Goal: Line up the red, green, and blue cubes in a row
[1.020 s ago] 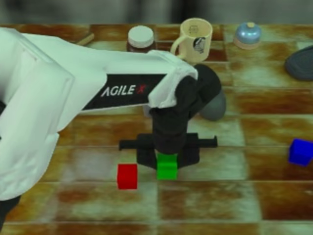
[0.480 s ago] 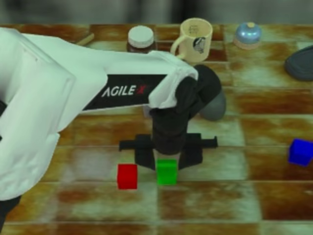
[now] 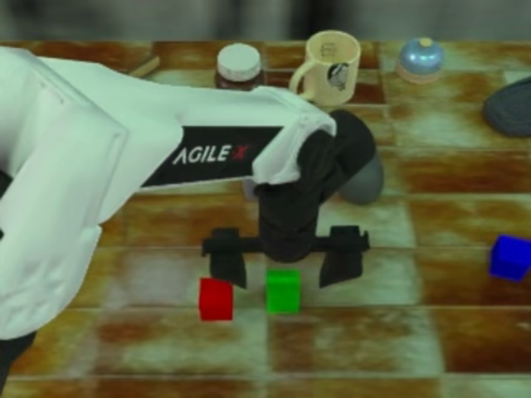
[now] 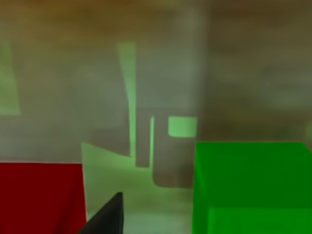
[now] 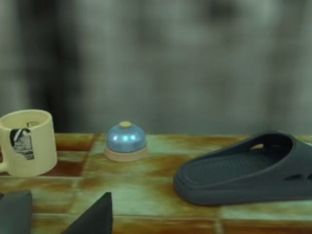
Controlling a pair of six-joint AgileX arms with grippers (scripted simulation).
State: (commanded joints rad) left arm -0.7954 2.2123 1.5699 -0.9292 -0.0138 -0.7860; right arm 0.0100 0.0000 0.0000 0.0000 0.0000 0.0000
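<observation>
Cubes sit square-on at centre frame: red cube (image 3: pixel 216 298) beside green cube (image 3: pixel 283 291), blue cube (image 3: pixel 509 257) far right; left claw (image 3: pixel 284 267) released above green.

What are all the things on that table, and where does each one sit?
red cube: one, bright red, near edge, left of the green one.
green cube: one, bright green, beside the red, apart from it.
blue cube: one, deep blue, far right.
jar: one, dark with white lid, far edge.
mug: one, cream, far edge, right of the jar.
bell: one, blue-grey dome, far edge right of the mug.
slipper: one, dark grey, right edge.
table: one, brown and pale tiles.
left gripper: black, fingers open astride the green cube.
right gripper: dark fingertips seen only by its own camera.
</observation>
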